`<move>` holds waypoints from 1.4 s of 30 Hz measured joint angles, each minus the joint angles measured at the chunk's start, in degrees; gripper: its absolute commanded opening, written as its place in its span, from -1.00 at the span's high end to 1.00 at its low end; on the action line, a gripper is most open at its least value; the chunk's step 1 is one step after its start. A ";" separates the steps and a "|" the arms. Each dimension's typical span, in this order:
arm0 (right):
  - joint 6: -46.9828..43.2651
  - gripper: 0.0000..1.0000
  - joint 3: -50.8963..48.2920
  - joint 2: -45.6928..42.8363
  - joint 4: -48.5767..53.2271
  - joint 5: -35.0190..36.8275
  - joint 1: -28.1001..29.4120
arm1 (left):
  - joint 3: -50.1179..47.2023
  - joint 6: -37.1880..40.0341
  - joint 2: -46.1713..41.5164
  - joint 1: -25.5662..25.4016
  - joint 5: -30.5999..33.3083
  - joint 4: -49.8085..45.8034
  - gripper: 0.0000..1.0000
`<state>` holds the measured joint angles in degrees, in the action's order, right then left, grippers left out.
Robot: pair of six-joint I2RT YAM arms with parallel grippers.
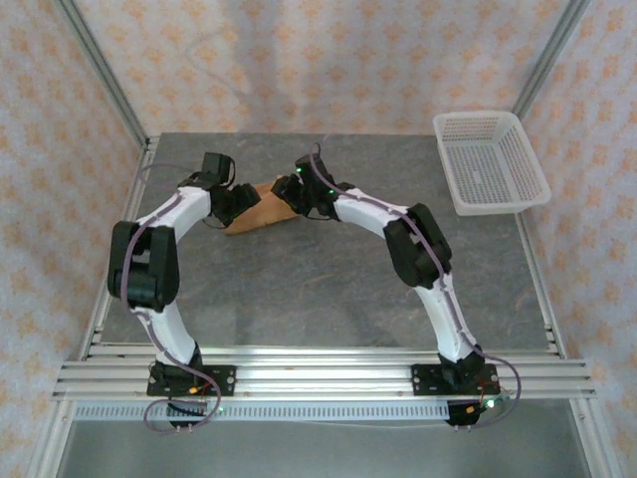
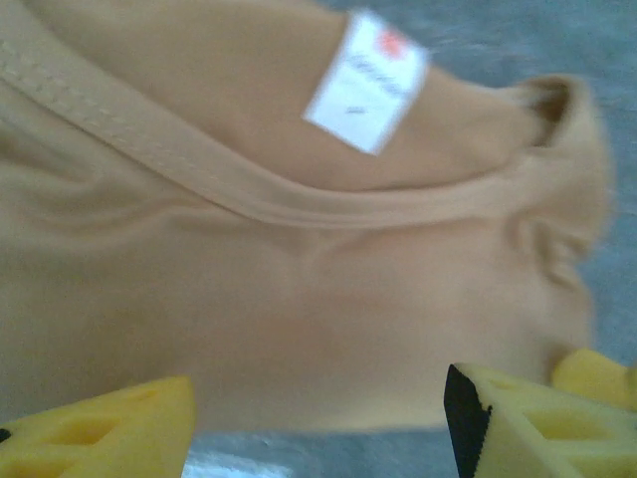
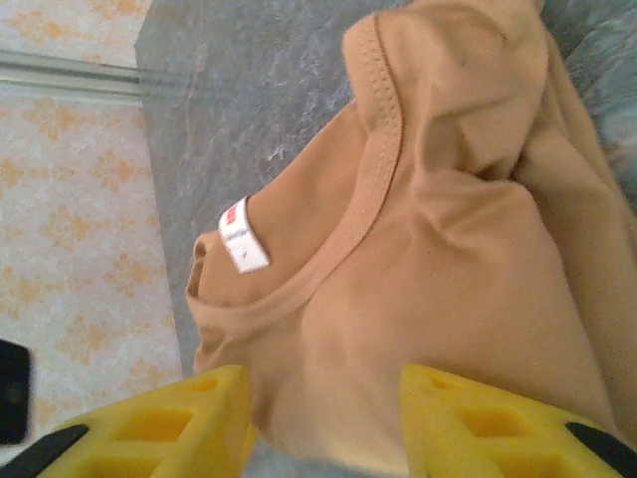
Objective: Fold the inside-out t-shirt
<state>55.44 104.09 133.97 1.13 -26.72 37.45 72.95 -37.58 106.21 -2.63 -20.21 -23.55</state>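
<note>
My left pincer (image 2: 318, 423) is spread; the near edge of the orange-tan soft cloth inside-out t-shirt (image 2: 299, 279) lies just beyond its yellow fingertips. My right pincer (image 3: 323, 403) straddles the cloth below the collar, fingers apart; I cannot tell whether they pinch it. The shirt lies bunched on the grey stone-patterned table (image 3: 229, 119), small white label (image 3: 243, 235) upward.

White slatted basket (image 1: 491, 159) sits on the grey table (image 1: 328, 289), far-right corner

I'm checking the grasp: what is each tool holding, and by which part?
Left tool holds nothing, jaws open. Right tool straddles the t-shirt below its collar; a firm grip cannot be told.
</note>
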 measured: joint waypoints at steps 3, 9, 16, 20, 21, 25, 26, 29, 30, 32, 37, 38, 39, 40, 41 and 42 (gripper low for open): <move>3.19 0.29 1.66 4.42 -0.07 0.13 -0.42 | 1.40 -0.09 5.11 2.19 -0.20 -0.26 -0.36; 8.66 0.25 1.99 5.31 -2.12 -0.52 -0.57 | 11.39 1.38 10.97 6.47 -0.42 -1.62 -0.34; 5.09 -0.05 -3.69 -1.88 1.86 0.00 -1.11 | 12.83 2.80 7.50 6.16 0.63 -4.81 -0.35; -2.93 -0.11 -10.64 -14.27 8.37 4.55 -3.10 | 10.49 2.60 -0.42 1.05 1.79 -3.52 -0.35; -4.76 -0.11 -12.55 -17.73 9.14 5.77 -3.82 | 9.66 2.08 -2.40 -0.83 1.79 -2.34 -0.35; -9.88 -0.11 -20.65 -30.12 10.91 9.18 -7.32 | 9.09 0.20 -2.99 -6.62 1.09 3.61 -0.35; -10.56 -0.11 -22.27 -31.82 11.15 9.68 -8.04 | 9.55 -0.07 -1.51 -7.06 0.98 4.37 -0.35; -12.37 -0.11 -26.82 -35.28 12.72 11.52 -9.46 | 12.74 0.04 6.51 -6.49 0.70 4.96 -0.35; -12.98 -0.11 -28.11 -35.74 13.55 11.98 -9.53 | 13.84 0.17 9.49 -5.81 0.50 4.92 -0.35; -13.99 -0.12 -30.08 -36.15 15.13 12.55 -9.44 | 14.93 0.83 14.12 -4.02 -0.66 4.55 -0.34; -16.22 -0.13 -34.47 -38.82 18.21 13.79 -9.40 | 23.04 3.98 19.41 1.46 -3.87 0.55 -0.33; -16.65 -0.13 -35.30 -39.69 18.49 14.12 -9.40 | 24.04 4.70 20.02 2.69 -4.11 0.28 -0.33; -17.29 -0.13 -36.30 -40.81 18.73 14.49 -9.55 | 24.59 5.22 20.59 4.26 -4.66 0.09 -0.33; -17.99 -0.14 -37.27 -41.92 18.91 14.93 -9.68 | 24.83 5.81 21.07 5.88 -5.05 -0.24 -0.33; -18.53 -0.14 -38.10 -42.77 19.08 15.30 -9.86 | 25.18 6.29 21.51 7.39 -5.40 -0.79 -0.33; -19.30 -0.14 -39.19 -43.80 19.39 15.85 -10.19 | 25.94 6.93 22.01 9.20 -5.84 -1.53 -0.33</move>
<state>36.14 64.90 90.17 20.51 -10.87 27.27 98.89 -30.65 128.22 6.57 -26.04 -25.08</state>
